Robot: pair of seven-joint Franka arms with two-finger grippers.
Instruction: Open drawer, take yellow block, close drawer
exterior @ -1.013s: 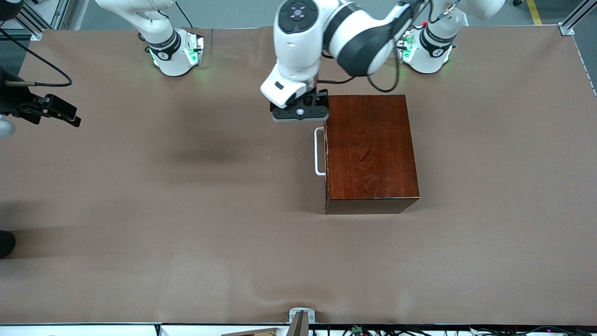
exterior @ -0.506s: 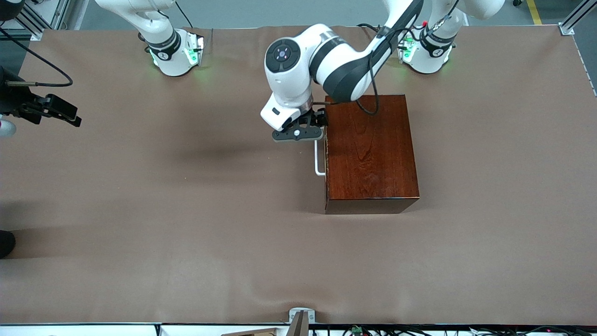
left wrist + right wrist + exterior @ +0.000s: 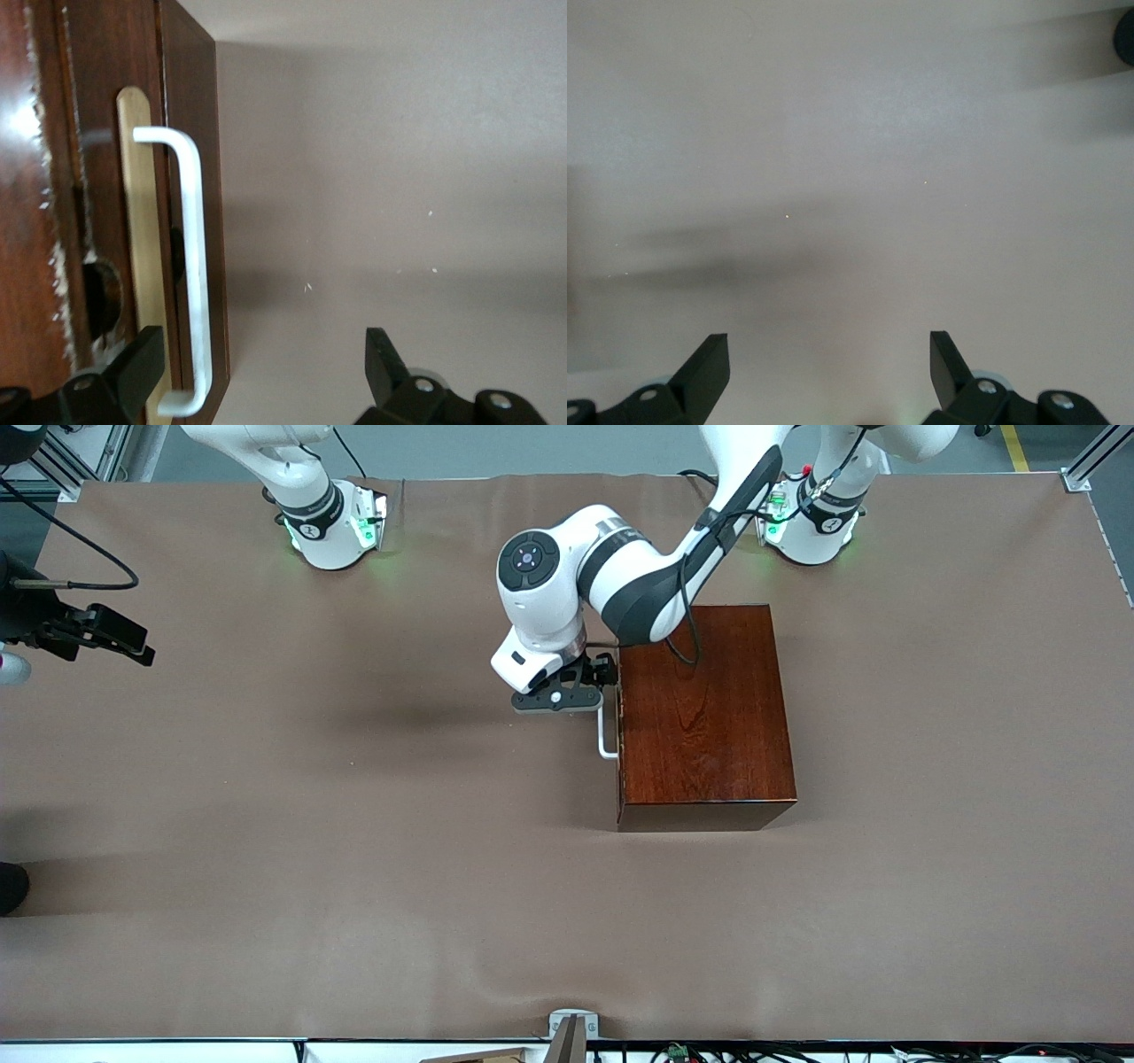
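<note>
Left gripper [image 3: 580,707]: the jaws stand wide apart and hold nothing. In the left wrist view the gripper [image 3: 261,372] straddles one end of the white handle [image 3: 193,266]: one finger [image 3: 137,363] lies against the dark drawer [image 3: 190,133] front beside the bar's end, while the other finger [image 3: 381,359] hangs over bare worktop [image 3: 399,177], well clear of the handle. Whether the first finger touches the wood cannot be told.

The drawer [image 3: 619,717] is shut, flush with the front of the cabinet [image 3: 700,708]; the handle [image 3: 605,735] projects from it toward the right arm's end of the worktop [image 3: 354,868], directly under the jaws. The yellow block is not visible in any view.

Right gripper [image 3: 828,367]: the jaws are fully spread and empty, over bare worktop at the right arm's end; in the front view it sits at the frame's edge [image 3: 106,633], and this arm waits.

Change from the earlier frames: the left gripper has come down from beside the cabinet's top corner, nearest the arm bases, to the level of the handle, and now covers the handle's upper end. The cabinet, the drawer and the right gripper are unchanged.
</note>
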